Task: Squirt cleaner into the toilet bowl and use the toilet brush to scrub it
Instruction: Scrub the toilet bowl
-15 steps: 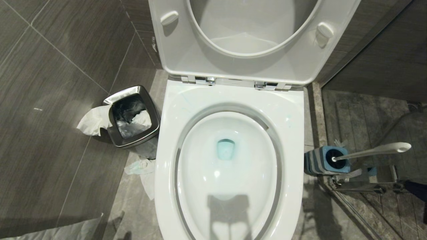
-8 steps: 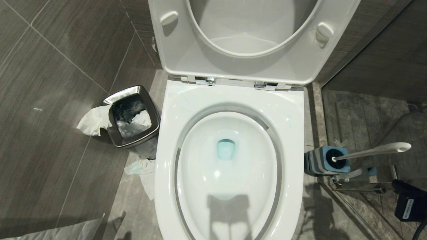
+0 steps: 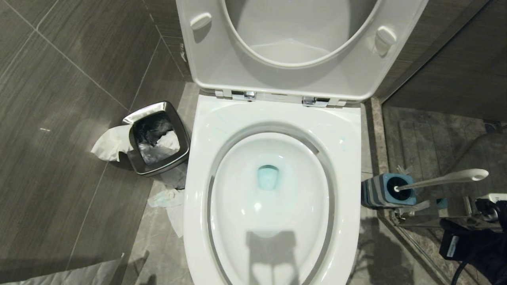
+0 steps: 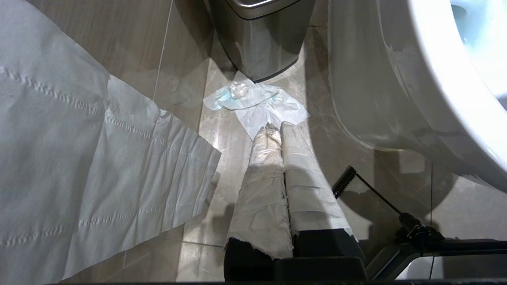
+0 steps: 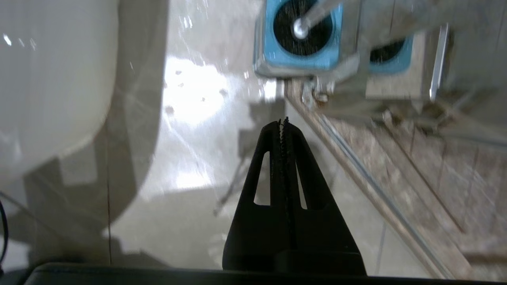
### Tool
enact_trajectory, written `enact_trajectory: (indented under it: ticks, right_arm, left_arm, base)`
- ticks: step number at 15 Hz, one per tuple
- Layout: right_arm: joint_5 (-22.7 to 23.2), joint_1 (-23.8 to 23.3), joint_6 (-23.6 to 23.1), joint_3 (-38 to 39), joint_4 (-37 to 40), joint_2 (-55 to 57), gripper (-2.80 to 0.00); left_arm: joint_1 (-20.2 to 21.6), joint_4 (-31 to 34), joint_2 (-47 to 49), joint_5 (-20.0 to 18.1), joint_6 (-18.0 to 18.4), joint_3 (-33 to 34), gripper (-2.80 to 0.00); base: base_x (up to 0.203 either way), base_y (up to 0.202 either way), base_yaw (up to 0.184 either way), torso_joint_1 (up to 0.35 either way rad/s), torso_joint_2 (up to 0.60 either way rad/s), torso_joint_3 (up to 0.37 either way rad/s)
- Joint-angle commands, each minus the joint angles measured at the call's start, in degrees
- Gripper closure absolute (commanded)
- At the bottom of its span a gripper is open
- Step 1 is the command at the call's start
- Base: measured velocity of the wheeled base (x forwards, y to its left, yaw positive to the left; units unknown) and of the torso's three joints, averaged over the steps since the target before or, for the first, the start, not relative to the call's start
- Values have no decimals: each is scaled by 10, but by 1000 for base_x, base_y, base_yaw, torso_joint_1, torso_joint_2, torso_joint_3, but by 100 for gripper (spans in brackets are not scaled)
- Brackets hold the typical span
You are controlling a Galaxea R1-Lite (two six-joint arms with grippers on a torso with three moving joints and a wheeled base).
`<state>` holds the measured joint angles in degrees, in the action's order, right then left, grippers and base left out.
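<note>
one toilet brush [image 3: 439,180], one toilet bowl [image 3: 273,206], one bin [image 3: 156,138].

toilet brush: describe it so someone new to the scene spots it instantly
Start at the white toilet bowl. On the floor at its right side stands a square blue-and-grey holder. The toilet brush sticks out of it: the only long thin white handle here, leaning away from the bowl.

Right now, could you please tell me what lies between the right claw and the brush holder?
Only bare floor between the right claw and holder, in its wrist view.
</note>
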<state>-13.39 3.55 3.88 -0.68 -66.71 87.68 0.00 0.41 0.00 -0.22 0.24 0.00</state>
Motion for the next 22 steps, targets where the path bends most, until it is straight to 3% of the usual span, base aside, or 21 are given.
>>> enact_trajectory:
  ticks: [1,4,14,22]
  right_arm:
    - [0,1,2,7,-31,28,0]
    - [0,3,3,7,-90,56,0]
    - [-36,-2,26,6,-93,102,0]
    - [-36,-27,26,-11,-94,117,0]
  left_arm:
    - [0,0,0,0,0,2,0]
    - [0,0,0,0,0,2,0]
    - [0,-1,0,0,0,2,0]
    - [0,0,0,0,0,2,0]
  base:
    - [0,0,0,0,0,0]
    - [0,0,0,0,0,0]
    - [0,0,0,0,0,0]
    - [0,0,0,0,0,0]
